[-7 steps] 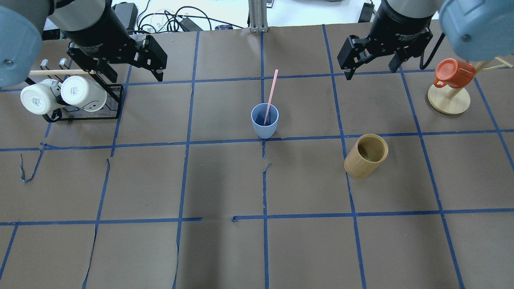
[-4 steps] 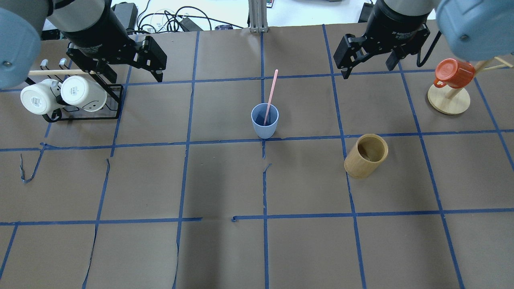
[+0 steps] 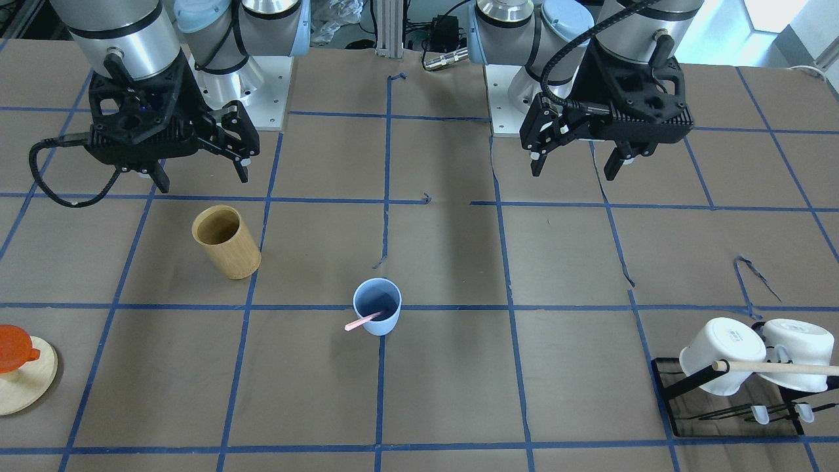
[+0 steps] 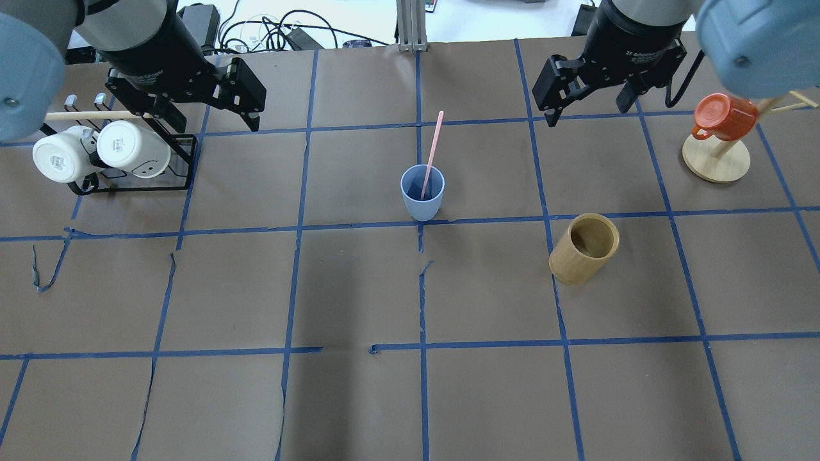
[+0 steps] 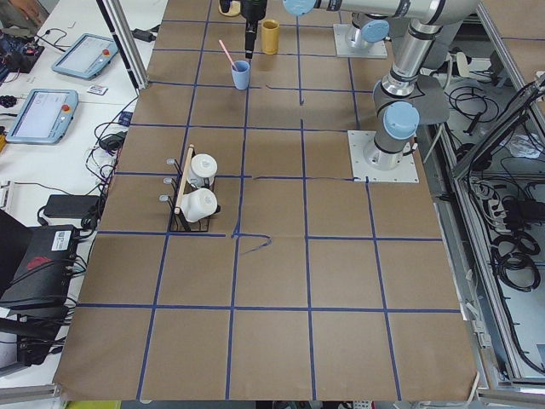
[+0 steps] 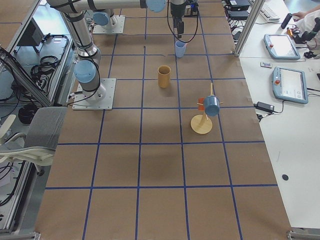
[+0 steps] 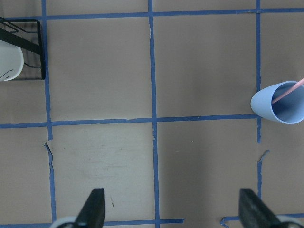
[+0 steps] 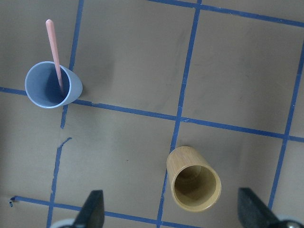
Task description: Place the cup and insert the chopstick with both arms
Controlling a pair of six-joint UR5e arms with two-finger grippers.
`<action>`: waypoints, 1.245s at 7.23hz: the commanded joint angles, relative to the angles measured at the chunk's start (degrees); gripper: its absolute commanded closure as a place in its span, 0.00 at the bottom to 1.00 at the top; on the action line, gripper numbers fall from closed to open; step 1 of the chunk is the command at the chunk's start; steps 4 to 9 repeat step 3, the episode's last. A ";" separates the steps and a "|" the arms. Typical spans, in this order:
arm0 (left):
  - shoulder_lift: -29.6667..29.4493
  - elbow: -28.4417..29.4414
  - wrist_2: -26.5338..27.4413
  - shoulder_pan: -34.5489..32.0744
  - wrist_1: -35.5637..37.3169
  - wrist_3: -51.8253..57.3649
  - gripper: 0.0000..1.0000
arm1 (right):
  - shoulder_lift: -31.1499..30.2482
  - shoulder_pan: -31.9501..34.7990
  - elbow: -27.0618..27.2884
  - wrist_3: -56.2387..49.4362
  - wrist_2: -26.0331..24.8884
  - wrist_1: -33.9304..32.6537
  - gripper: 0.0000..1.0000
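Observation:
The light blue cup [image 4: 422, 192] stands upright near the table's middle; it also shows in the front view [image 3: 377, 307]. One pink chopstick [image 4: 434, 144] stands in it and leans on the rim, as the right wrist view [image 8: 54, 47] also shows. My left gripper [image 4: 214, 112] is open and empty, high over the far left by the mug rack. In the left wrist view the cup [image 7: 280, 102] is at the right edge. My right gripper [image 4: 589, 102] is open and empty, high over the far right. In the right wrist view the cup [image 8: 50, 88] is at the upper left.
A tan wooden cylinder [image 4: 584, 248] stands right of the cup. A black rack [image 4: 182, 166] with two white mugs [image 4: 96, 150] and a beige rod [image 4: 96, 115] sits at far left. An orange mug [image 4: 724, 118] hangs on a wooden stand [image 4: 715, 160] at far right.
My right gripper has stayed in place. The left gripper, the cup and the chopstick have not moved.

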 commanded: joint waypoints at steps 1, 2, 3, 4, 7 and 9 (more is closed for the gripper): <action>0.04 0.00 -0.02 0.00 0.00 0.00 0.00 | 0.16 -0.01 0.42 0.03 0.46 -0.25 0.00; 0.04 0.00 0.07 0.00 0.00 0.00 0.00 | 0.08 -0.10 0.42 0.03 0.12 -0.25 0.00; 0.04 0.00 -0.02 0.00 0.00 0.00 0.00 | 0.25 -0.01 0.50 0.11 0.12 -0.16 0.00; 0.04 0.00 -0.02 0.00 0.00 0.00 0.00 | 0.25 -0.01 0.50 0.11 0.12 -0.16 0.00; 0.04 0.00 -0.02 0.00 0.00 0.00 0.00 | 0.25 -0.01 0.50 0.11 0.12 -0.16 0.00; 0.04 0.00 -0.02 0.00 0.00 0.00 0.00 | 0.25 -0.01 0.50 0.11 0.12 -0.16 0.00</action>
